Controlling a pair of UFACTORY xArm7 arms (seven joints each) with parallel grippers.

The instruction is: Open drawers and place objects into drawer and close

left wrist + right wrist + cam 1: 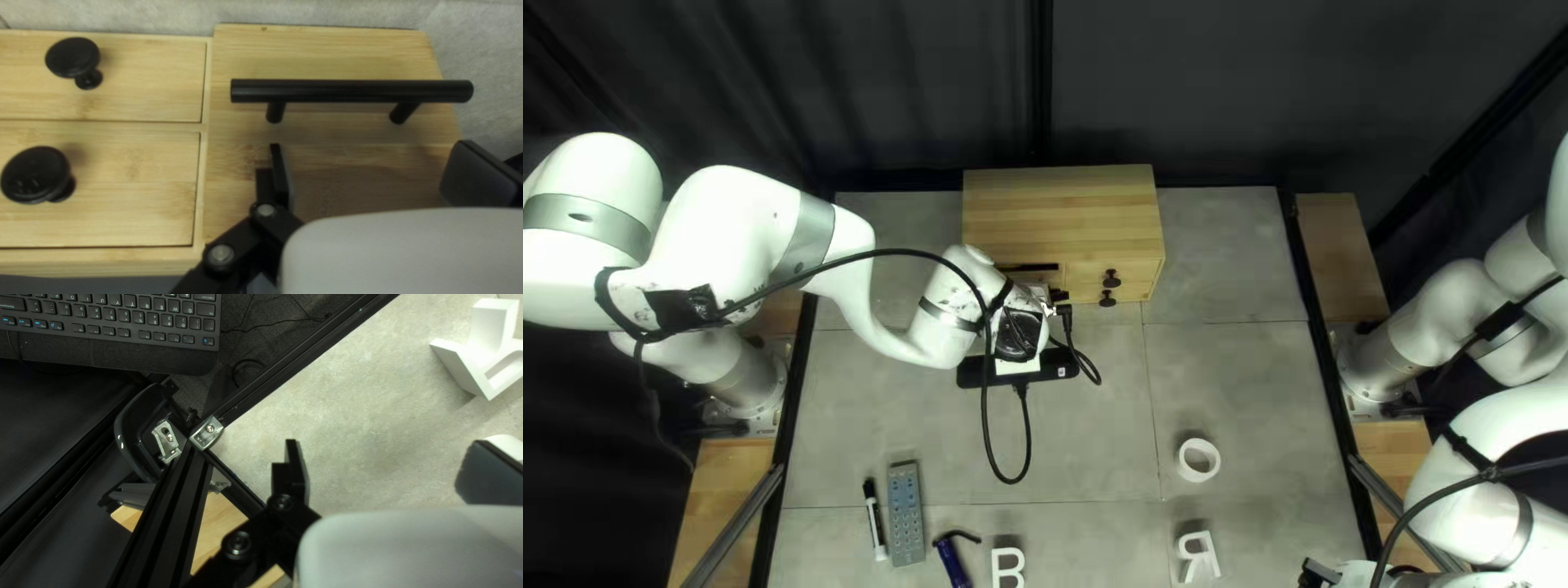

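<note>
The wooden cabinet (1062, 212) stands at the table's far edge, its drawers shut. My left gripper (1056, 302) is before its front, near the black bar handle (1029, 267). In the left wrist view my left gripper (377, 170) is open, and the bar handle (351, 91) lies ahead of its fingers, not between them. Two black knobs (37, 174) are beside it on small drawers. My right gripper (1320, 572) is low at the right of the top left view; in its wrist view the right gripper (389, 471) is open and empty, with a white letter (463, 365) ahead.
A remote (906, 512), marker (875, 521), dark blue object (953, 561), white B (1007, 566), white R (1198, 555) and white ring (1198, 460) lie on the table (1089, 436). A frame rail (294, 359) and keyboard (109, 318) show beside my right gripper.
</note>
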